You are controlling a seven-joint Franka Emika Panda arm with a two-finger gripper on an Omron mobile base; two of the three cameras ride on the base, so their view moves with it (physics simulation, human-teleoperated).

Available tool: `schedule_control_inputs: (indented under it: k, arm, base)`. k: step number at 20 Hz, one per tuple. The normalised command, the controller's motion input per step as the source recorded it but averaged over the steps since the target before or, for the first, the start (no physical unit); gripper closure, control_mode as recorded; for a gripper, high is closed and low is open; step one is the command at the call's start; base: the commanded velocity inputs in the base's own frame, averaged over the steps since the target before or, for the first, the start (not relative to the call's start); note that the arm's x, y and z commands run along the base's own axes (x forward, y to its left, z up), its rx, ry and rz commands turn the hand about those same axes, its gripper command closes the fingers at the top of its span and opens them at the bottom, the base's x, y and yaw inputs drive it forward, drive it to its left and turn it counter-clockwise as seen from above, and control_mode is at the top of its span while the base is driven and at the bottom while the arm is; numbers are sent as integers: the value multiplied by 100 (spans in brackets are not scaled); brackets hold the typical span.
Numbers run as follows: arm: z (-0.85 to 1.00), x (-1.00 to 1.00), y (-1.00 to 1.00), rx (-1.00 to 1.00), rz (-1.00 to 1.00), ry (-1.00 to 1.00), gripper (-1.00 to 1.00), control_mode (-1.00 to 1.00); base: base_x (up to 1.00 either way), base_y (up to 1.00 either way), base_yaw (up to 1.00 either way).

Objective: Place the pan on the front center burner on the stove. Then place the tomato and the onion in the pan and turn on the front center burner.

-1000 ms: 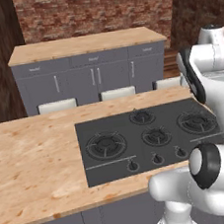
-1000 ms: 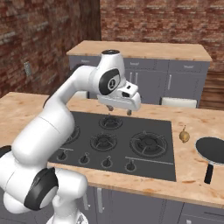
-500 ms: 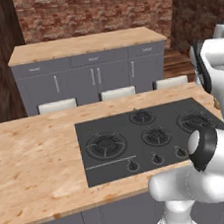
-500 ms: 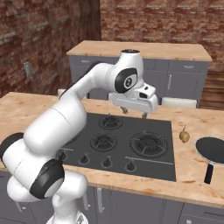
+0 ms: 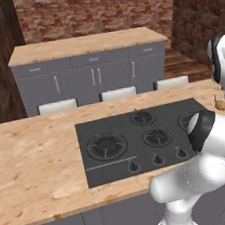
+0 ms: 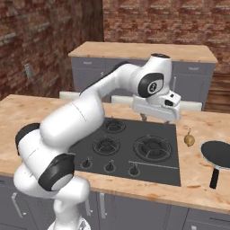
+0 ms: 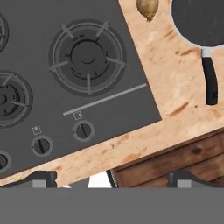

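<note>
The black stove [image 6: 168, 173] is set into the wooden counter. Its front center burner [image 6: 106, 144] [image 5: 157, 136] is bare and shows cut off at the left edge in the hand view [image 7: 6, 98]. The pan [image 6: 218, 152] [image 7: 199, 22] lies on the counter right of the stove, its black handle [image 7: 210, 81] towards the front edge. The onion [image 6: 189, 140] [image 7: 147, 8] [image 5: 220, 105] sits between stove and pan. My gripper [image 6: 155, 116] [image 7: 113, 178] hangs open and empty above the stove's right part, left of the onion. The tomato is out of view.
A row of knobs [image 7: 83, 130] runs along the stove's front. The counter's front edge [image 7: 144, 151] lies just below the gripper, with wooden floor beyond it. White stool tops [image 5: 118, 93] and a grey cabinet island [image 5: 92, 74] stand behind the counter.
The arm has swung to the right across the stove, from above the centre burners to its right part near the onion. The jaws stayed open.
</note>
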Motion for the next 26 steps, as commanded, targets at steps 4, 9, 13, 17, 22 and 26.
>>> schedule_control_inputs:
  k: [4,9,13,17,22,26]
  arm:
    - [-1,-4,-54,8,0,6,-100,-100]
    - [-1,0,-44,6,0,7,-100,-100]
    - [-12,-8,-39,4,0,6,-100,-100]
    - [-28,-6,-35,3,0,8,-100,-100]
    - [-34,0,-34,1,0,7,-100,-100]
    - [-18,0,-34,0,0,3,-100,-100]
  base:
    - [0,0,0]
    - [0,0,0]
    - [0,0,0]
    - [0,0,0]
    - [0,0,0]
    - [0,0,0]
